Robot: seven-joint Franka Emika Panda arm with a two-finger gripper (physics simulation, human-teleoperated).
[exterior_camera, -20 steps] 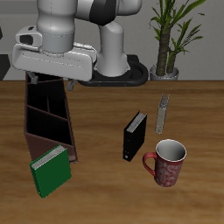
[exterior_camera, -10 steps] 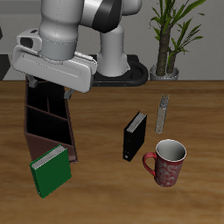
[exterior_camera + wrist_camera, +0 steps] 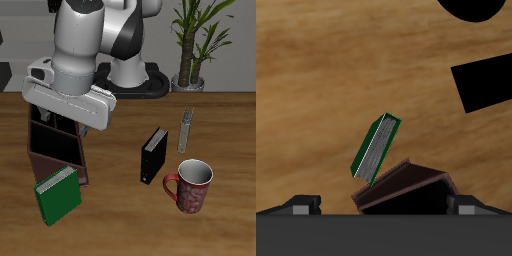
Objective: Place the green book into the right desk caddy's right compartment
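Wood-grain tabletop [image 3: 110, 215] carries everything here, its brown streaks plain in both views. The green book [image 3: 57, 195] is a bright hardcover with white page edges; it stands tilted at the near end of the right desk caddy [image 3: 55, 150], touching or just beside its near corner, close to the table's front edge. That caddy is a long, narrow, dark reddish-brown box, open on top and black inside, with slanted dividers. Its right compartment [image 3: 40, 121], the far end section, lies mostly under the robot's white, smooth-shelled wrist. Well apart sit a small black book [image 3: 153, 155] standing on edge, a slim grey stick-like object [image 3: 185, 130] I cannot identify, and a red patterned mug [image 3: 191, 186] with a pale rim. A potted plant [image 3: 190, 45] stands at the back.

The exterior view shows the gripper's fingers below the arm's housing, spread wide apart. The wrist view shows the gripper [image 3: 381, 200] with its two dark fingertips [image 3: 304, 203] spread wide apart and nothing between them. That same view looks down on the green book's [image 3: 375, 150] grey-white page edges beside the caddy's brown end [image 3: 406, 185], which the exterior view shows only from the front.
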